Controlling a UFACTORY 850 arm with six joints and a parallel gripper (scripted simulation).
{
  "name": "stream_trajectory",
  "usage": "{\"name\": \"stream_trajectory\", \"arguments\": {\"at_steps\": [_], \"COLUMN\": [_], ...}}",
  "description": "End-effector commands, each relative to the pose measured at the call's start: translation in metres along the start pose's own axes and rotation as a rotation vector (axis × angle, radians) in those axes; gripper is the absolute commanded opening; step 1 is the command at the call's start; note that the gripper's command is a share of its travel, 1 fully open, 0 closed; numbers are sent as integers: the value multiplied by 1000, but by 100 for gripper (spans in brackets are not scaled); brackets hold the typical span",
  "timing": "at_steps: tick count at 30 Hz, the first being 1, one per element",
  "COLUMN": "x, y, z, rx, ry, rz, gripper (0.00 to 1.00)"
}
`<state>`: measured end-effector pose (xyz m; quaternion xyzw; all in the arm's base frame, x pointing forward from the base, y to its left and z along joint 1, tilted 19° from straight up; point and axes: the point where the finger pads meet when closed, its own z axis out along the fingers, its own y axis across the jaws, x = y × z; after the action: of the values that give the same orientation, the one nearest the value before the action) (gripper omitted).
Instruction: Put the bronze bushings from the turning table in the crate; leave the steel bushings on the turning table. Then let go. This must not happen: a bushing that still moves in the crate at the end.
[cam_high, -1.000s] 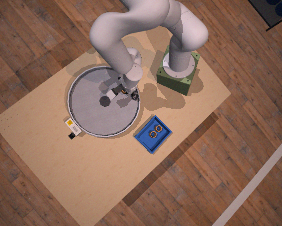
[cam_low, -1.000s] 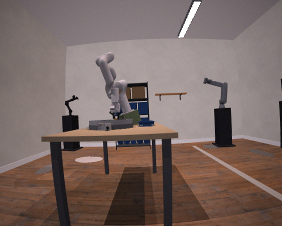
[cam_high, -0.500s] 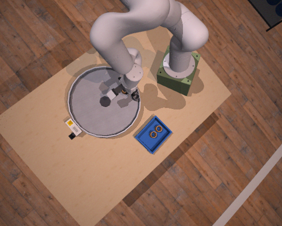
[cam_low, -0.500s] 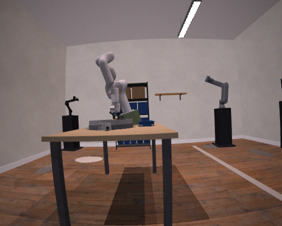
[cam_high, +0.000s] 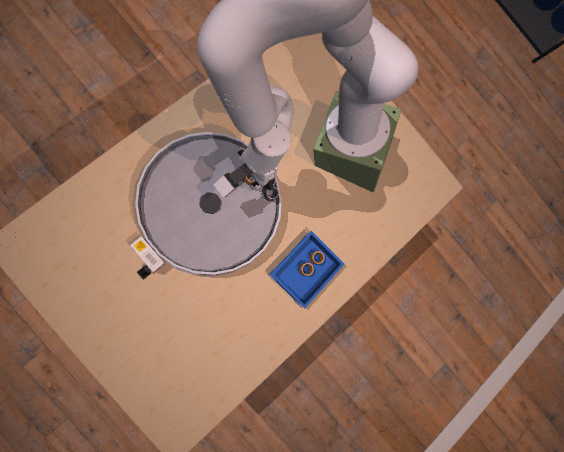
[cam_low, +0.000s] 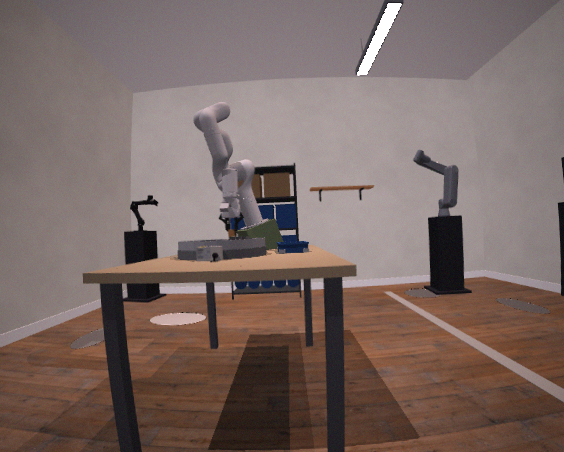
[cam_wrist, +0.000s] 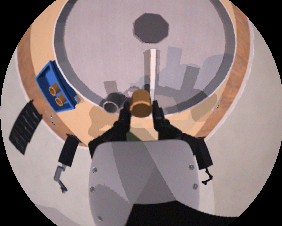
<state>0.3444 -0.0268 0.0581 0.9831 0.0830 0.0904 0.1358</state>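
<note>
My pincer (cam_wrist: 141, 111) is clamped on a bronze ring (cam_wrist: 140, 101), lifted above the edge of the round table (cam_high: 165, 240). Just beside it to one side, a steel ring (cam_wrist: 112, 104) sits on the round table's rim, where it should stay. Off to the same side, well apart, the blue crate (cam_high: 327, 250) already holds two bronze rings (cam_high: 312, 263). I see no other bronze ones on the round table, so I judge this the last: carry it over the crate, then let go.

matt bronze bushing (cam_wrist: 140, 102), blue plastic crate (cam_high: 286, 281)
</note>
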Motion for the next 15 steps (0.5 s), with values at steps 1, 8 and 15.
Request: {"name": "stream_trajectory", "arguments": {"at_steps": [1,8,15], "x": [1,1,1], "y": [1,0,0], "z": [-20,-29,-29], "rx": [-5,-5,-5], "ry": [-8,-8,-8], "rz": [-1,-1,-1], "gripper": [0,0,0]}}
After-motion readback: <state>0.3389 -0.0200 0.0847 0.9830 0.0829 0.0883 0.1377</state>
